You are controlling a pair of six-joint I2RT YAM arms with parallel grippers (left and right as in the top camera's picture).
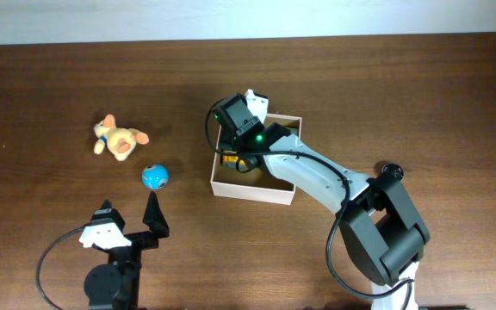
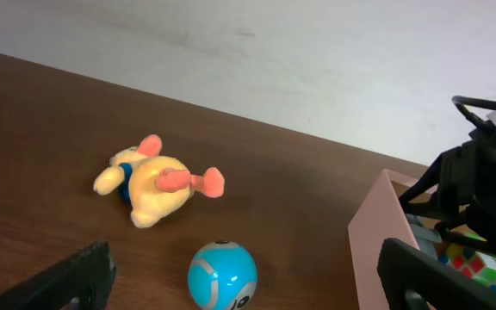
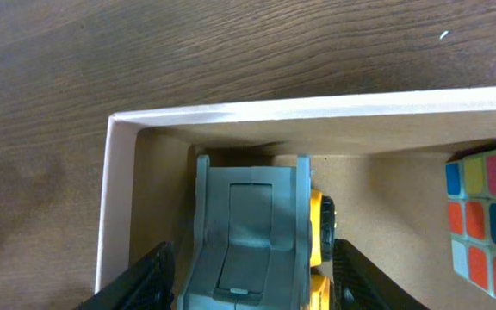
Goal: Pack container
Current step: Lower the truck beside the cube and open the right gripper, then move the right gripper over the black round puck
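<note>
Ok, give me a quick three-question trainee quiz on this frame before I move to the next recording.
1. True or false: the ball lies inside the container.
2. What sits between the right gripper's fingers? A plush B truck C ball
3. Which toys lie on the table, outside the container?
Key: 1 false, it is on the table. 2 B. 3 The plush and the ball.

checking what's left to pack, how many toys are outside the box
2: a plush toy left of the box, and a blue ball beside it, nearer the box.
</note>
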